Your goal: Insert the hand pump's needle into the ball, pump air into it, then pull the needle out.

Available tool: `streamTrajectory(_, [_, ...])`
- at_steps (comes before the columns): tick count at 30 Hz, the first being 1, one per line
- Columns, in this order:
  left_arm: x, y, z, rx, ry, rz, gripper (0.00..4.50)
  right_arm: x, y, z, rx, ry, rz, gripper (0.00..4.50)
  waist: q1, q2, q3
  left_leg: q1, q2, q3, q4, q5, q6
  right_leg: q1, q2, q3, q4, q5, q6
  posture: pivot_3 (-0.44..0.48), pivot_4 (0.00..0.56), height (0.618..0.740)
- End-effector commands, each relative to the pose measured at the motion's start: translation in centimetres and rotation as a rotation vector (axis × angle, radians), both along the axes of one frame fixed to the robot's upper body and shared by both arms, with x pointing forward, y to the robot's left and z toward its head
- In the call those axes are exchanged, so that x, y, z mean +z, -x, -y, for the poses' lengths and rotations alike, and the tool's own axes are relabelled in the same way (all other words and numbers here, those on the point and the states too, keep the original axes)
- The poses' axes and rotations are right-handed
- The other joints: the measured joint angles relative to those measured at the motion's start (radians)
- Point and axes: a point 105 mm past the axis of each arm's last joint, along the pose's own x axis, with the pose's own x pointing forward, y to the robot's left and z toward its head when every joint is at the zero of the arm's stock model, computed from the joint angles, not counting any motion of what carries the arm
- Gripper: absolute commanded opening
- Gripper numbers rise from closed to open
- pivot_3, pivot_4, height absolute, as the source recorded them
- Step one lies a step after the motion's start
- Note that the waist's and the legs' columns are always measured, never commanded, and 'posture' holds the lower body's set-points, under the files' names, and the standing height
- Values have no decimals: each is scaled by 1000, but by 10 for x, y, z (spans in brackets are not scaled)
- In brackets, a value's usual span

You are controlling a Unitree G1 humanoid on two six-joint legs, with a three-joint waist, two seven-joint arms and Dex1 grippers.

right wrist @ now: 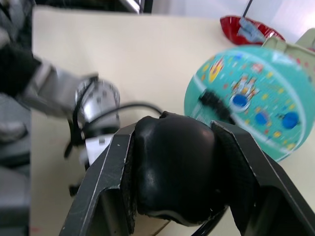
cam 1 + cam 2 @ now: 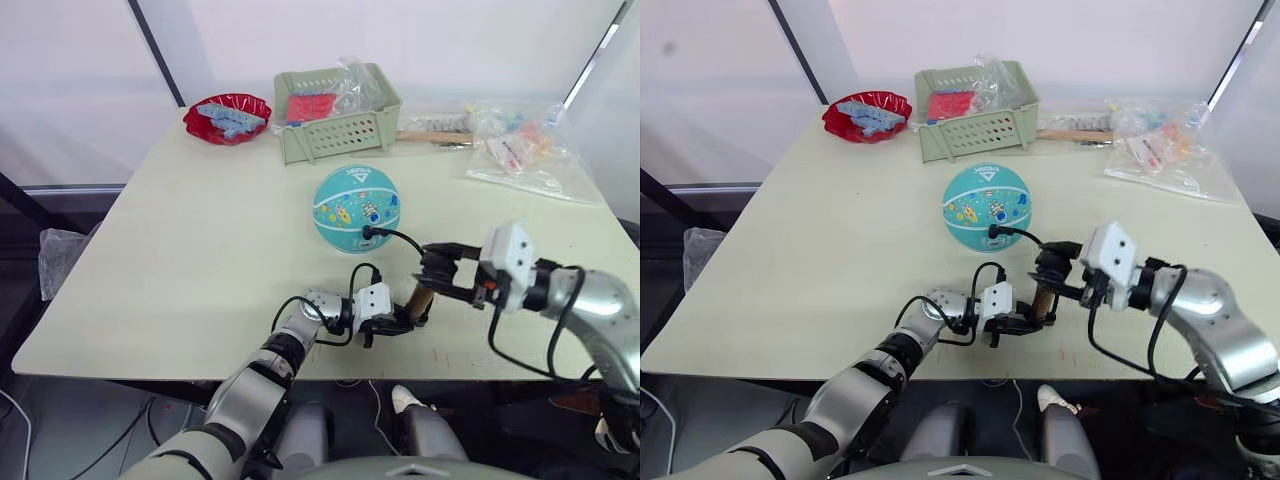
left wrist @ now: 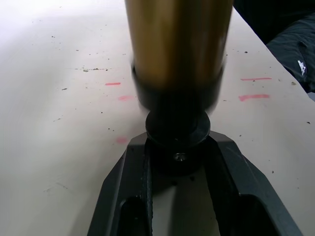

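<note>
Left gripper: nearest the camera, at the table's near edge, about 6 o'clock from the ball; its two black fingers are closed on the lower black end cap of the hand pump, seen close up in the left wrist view.
Hand pump: brass-gold cylinder standing tilted between the two grippers, foot low in the left one, top up in the right one; at about 5 o'clock from the ball.
Right gripper: closed round the pump's black T-handle, which fills the space between its fingers in the right wrist view.
Hose: thin and black, arcing from the pump's lower end up past the right gripper to the ball's near side.
Needle fitting: small black piece pressed against the ball's lower front; the pin itself cannot be made out.
Ball: teal, round, resting mid-table.
Basket: pale green, at 12 o'clock from the ball, well apart.
Red bowl: at 10 o'clock, far corner.
Table: pale, bearing everything.
</note>
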Motion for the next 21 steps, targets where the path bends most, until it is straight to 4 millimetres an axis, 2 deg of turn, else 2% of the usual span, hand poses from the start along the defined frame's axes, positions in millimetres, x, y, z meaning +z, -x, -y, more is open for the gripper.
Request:
streamTrajectory(1, [-38,20,-20,14,-124,-130,1031,-22,3,1,-6,49,-80,1940,-1,1,0,0,0,1,0,0,0,0,0,1,0,0,0,0,150,736])
streamTrajectory(5, [-38,20,-20,11,-126,-131,1031,1,-1,7,-3,27,-35,1940,0,1,0,0,0,0,0,0,0,0,0,0,0,0,0,0,150,736])
streamTrajectory(12, [-37,20,-19,3,-129,-130,1031,88,-7,24,18,-86,57,1940,6,5,9,-3,-1,0,0,0,0,-1,-1,1,0,1,-1,0,150,736])
streamTrajectory(17, [-36,19,-18,0,-131,-129,1031,133,-1,30,49,-112,86,1940,7,9,17,-4,-1,0,0,0,0,-2,-2,0,0,1,-2,0,150,736])
streamTrajectory(21, [-36,18,-18,-2,-132,-128,1031,160,5,33,68,-134,106,1940,7,9,19,-5,-1,0,0,0,0,-1,-2,0,0,1,-2,0,150,736])
